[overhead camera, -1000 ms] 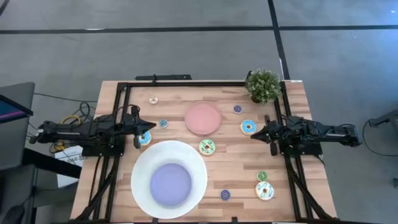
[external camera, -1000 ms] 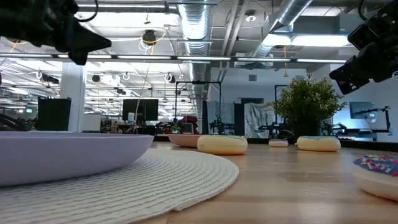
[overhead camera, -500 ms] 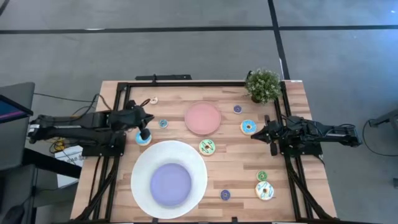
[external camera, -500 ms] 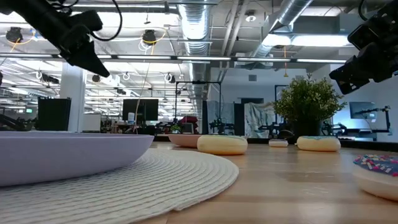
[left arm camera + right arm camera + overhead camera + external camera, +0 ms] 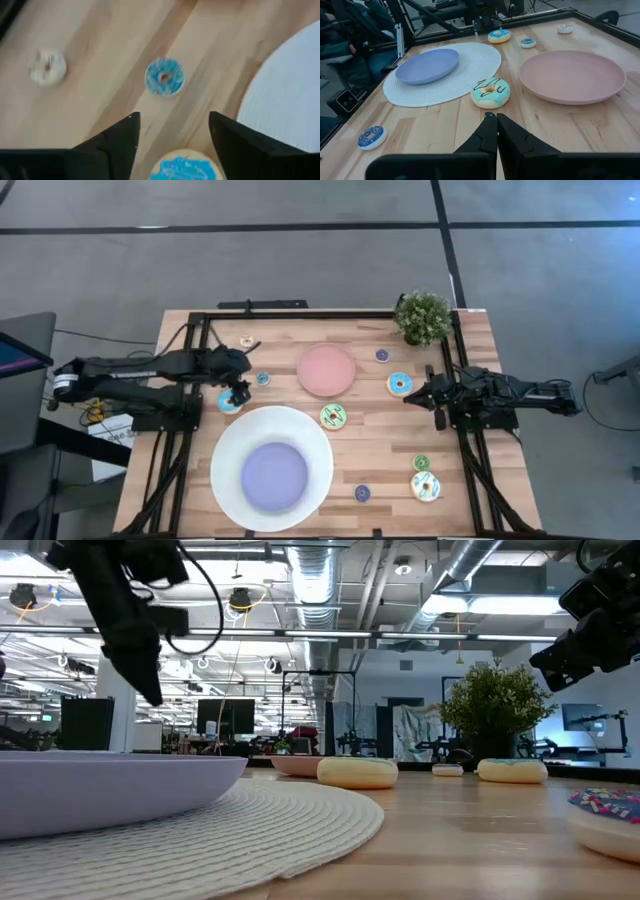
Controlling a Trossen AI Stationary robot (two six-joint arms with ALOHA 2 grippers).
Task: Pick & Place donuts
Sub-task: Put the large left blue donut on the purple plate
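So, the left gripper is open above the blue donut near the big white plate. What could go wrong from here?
1. The blue donut lies close to the big white plate; as the open left gripper descends, one finger may land on the plate's rim.
2. The small blue donut sits just beyond the target, so overshooting could knock it.
3. The donut looks thick, but the fingers may still close above it and miss.

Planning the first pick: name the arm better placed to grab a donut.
Left. Its gripper hangs open right over the blue donut; the right gripper is shut, beside the table's right edge.
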